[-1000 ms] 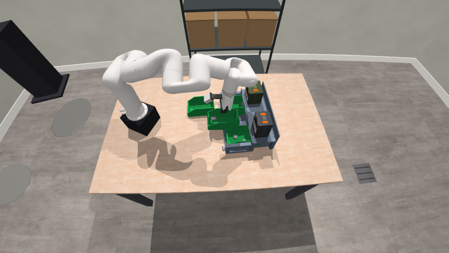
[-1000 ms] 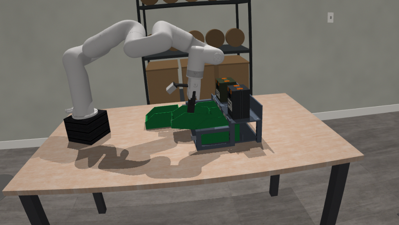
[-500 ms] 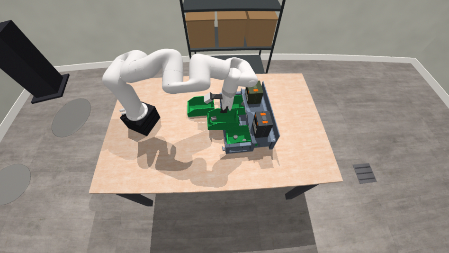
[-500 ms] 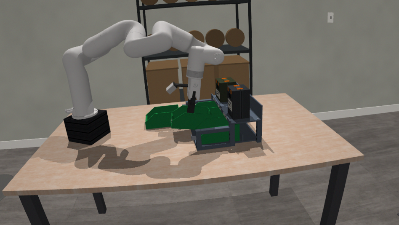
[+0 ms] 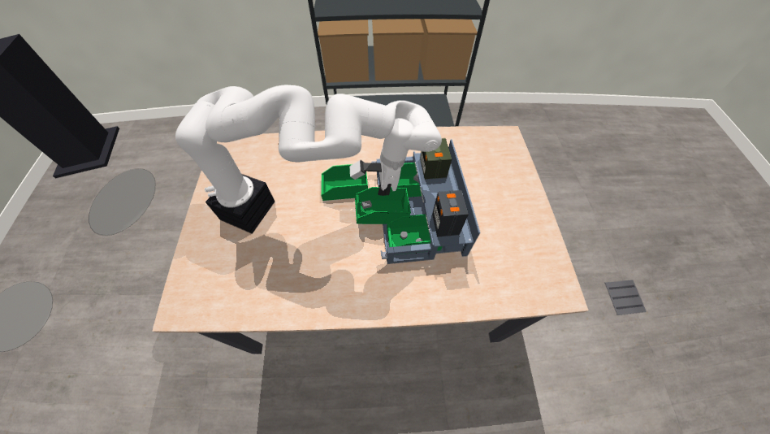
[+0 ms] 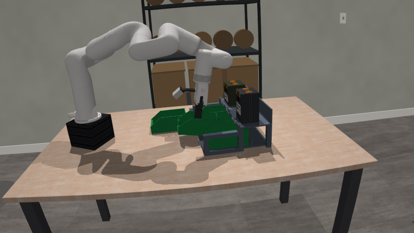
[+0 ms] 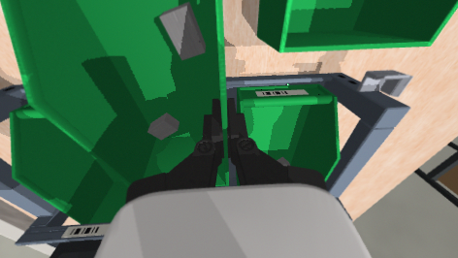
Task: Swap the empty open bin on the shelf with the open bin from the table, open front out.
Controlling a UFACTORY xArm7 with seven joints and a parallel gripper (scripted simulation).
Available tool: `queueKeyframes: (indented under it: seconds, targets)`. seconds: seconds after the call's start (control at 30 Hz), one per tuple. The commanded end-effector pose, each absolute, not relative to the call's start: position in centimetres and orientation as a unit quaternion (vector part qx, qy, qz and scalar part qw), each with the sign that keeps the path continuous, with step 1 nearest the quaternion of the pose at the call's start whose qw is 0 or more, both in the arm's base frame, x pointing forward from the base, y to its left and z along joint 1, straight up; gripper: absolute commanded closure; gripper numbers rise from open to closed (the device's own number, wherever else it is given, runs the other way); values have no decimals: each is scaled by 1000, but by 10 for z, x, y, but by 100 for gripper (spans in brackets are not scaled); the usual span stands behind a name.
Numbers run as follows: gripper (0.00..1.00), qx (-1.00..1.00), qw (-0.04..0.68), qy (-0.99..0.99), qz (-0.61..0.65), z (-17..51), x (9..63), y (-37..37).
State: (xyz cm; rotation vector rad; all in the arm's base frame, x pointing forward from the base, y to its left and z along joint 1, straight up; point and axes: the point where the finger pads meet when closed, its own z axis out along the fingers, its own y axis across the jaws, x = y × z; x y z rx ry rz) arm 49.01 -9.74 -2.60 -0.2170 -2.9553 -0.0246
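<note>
My gripper is shut on the side wall of a green bin with parts. Two grey parts show inside it in the wrist view. This bin is raised off the table, looks roughly level, and its low open front points toward the arm's base. Its rear end is over the front of the grey-blue shelf, between two shelved bins. The empty green bin stands on the table before the shelf. The place's floor is mostly hidden.
A near green bin and a far green bin sit on the shelf, close on either side of the held bin. Two dark cases stand on the shelf's upper board behind.
</note>
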Motion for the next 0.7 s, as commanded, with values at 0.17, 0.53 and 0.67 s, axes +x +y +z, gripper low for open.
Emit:
queueKeyframes:
  seconds: [0.17,0.53,0.67]
  targets:
    - [100,-73,87,-993,-8,-28,492,-98]
    - [100,-73,87,-993,-8,-29,492,-98]
    - [100,-73,87,-993,-8,-29,492,-98]
